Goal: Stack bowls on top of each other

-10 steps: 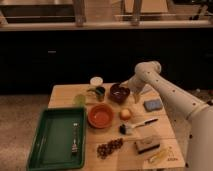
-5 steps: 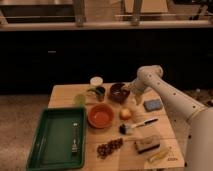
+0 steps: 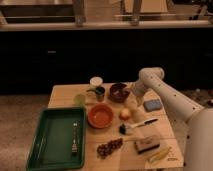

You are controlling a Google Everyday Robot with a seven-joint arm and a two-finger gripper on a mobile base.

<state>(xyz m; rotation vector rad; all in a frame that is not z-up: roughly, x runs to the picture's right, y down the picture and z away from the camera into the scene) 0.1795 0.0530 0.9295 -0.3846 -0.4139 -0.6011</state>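
Note:
The dark maroon-brown deep bowl [image 3: 119,92] stands at the back middle of the wooden table [image 3: 62,95]. The wider orange-red shallow bowl [image 3: 100,115] stands in front of it, to the left, apart from it. My gripper [image 3: 131,93] is at the maroon bowl's right rim, at the end of the white arm [image 3: 165,97] that reaches in from the right. Whether it touches the rim does not show.
A dark green mug [image 3: 99,93] and a small white cup [image 3: 96,81] stand left of the maroon bowl. A green tray [image 3: 45,145] with a fork [image 3: 74,139] is front left. An apple [image 3: 125,114], brush [image 3: 136,126], blue sponge [image 3: 153,105], grapes [image 3: 109,147], a block sponge [image 3: 146,144] and a banana [image 3: 161,154] lie right.
The arm has come down and a little to the right, bringing my gripper closer to the maroon bowl's right rim. The bowls have not moved.

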